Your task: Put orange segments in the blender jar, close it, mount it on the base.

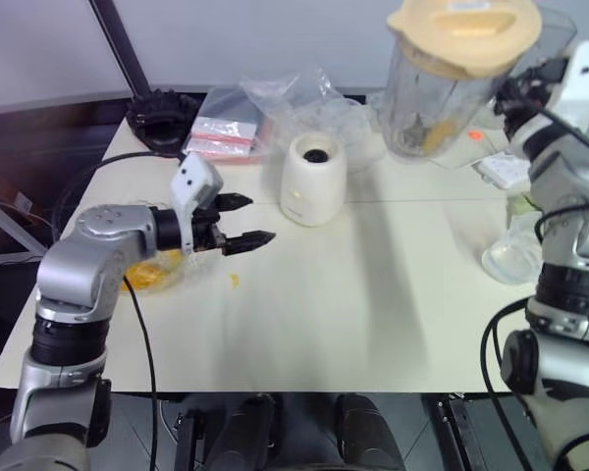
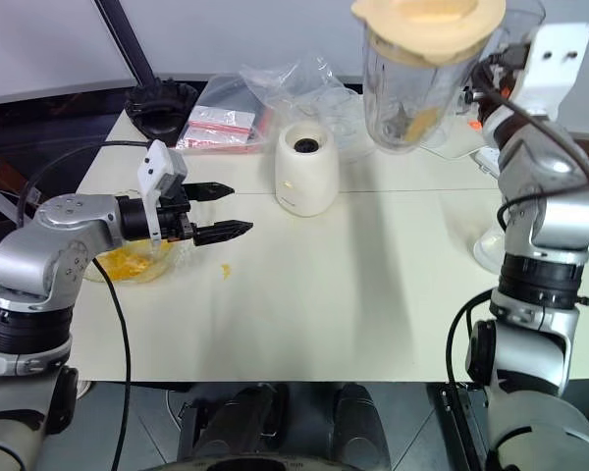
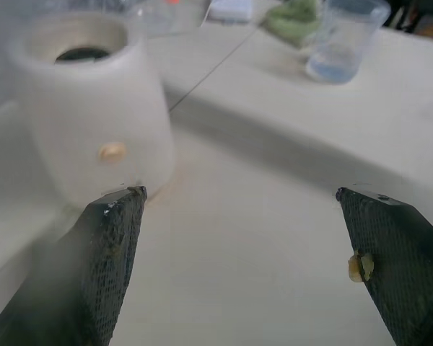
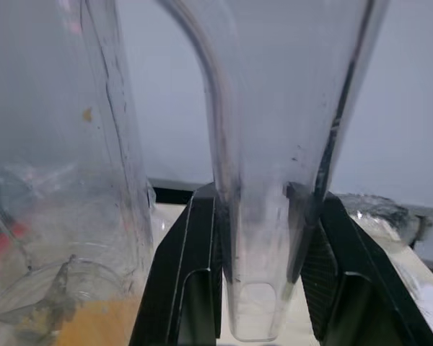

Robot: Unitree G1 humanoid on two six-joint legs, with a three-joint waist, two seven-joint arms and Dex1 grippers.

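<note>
Right now the right end effector (image 4: 260, 277) is pinching the clear handle of the blender jar (image 2: 412, 93) between its 2 black fingers, holding the jar in the air well above the tabletop (image 2: 373, 304). A pale-orange lid (image 2: 427, 25) is sitting on the jar's mouth, and orange segments (image 4: 94, 324) are lying at the bottom around the blades. The base (image 2: 305, 169) is standing on the tabletop, below and to the left of the held jar, with its dark socket facing up and nothing on it.

The left end effector (image 2: 221, 211) is hanging spread wide and holding nothing, with the base just ahead of its fingertips and a glass bowl (image 2: 128, 263) of leftover fruit beneath its wrist. A small scrap of fruit is sticking to one finger.

Judging from this, mounting is the step remaining. The grip is only on the handle, so the heavy jar could be swinging or tilting as it comes down, missing the socket or knocking the light base over. The lid could also be only resting loosely, slipping off if the jar tips. The spread left end effector, being so close to the base, might be getting in the jar's way
</note>
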